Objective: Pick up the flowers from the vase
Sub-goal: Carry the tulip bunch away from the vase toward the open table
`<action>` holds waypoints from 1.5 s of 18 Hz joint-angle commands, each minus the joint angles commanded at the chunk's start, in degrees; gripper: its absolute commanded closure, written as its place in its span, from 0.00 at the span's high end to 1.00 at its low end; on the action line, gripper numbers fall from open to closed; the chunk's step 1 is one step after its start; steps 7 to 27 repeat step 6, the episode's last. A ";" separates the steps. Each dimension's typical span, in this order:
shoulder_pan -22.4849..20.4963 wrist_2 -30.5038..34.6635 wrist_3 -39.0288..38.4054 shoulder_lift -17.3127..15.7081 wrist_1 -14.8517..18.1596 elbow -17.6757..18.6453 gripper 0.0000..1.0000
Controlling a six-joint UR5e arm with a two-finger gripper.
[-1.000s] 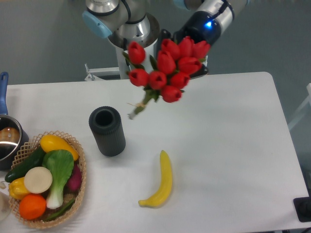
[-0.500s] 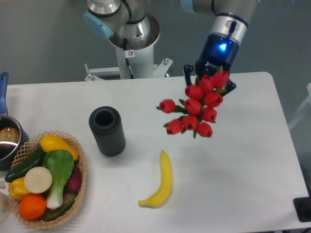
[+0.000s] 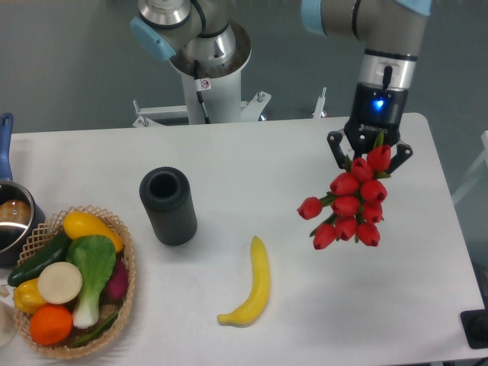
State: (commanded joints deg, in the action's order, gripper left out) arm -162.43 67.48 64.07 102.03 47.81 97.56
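Flowers (image 3: 352,202), red tulip buds bunched, hanging from end effector (image 3: 370,155)

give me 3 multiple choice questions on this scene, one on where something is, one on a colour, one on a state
1. Where are the flowers?
A. standing in the vase
B. held by the gripper over the table's right side
C. lying in the basket

2. What colour is the banana?
A. yellow
B. green
C. brown

3. What state is the vase in?
A. tipped over
B. upright with flowers in it
C. upright and empty

Answers:
1 B, the gripper is shut on the bunch, far right of the vase.
2 A, it is yellow along its whole length.
3 C, its round mouth faces up, dark and with nothing in it.
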 joint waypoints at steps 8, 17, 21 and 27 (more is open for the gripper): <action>3.25 12.30 1.50 4.22 0.70 -2.47 0.02; 3.25 12.30 1.50 4.22 0.70 -2.47 0.02; 3.25 12.30 1.50 4.22 0.70 -2.47 0.02; 3.25 12.30 1.50 4.22 0.70 -2.47 0.02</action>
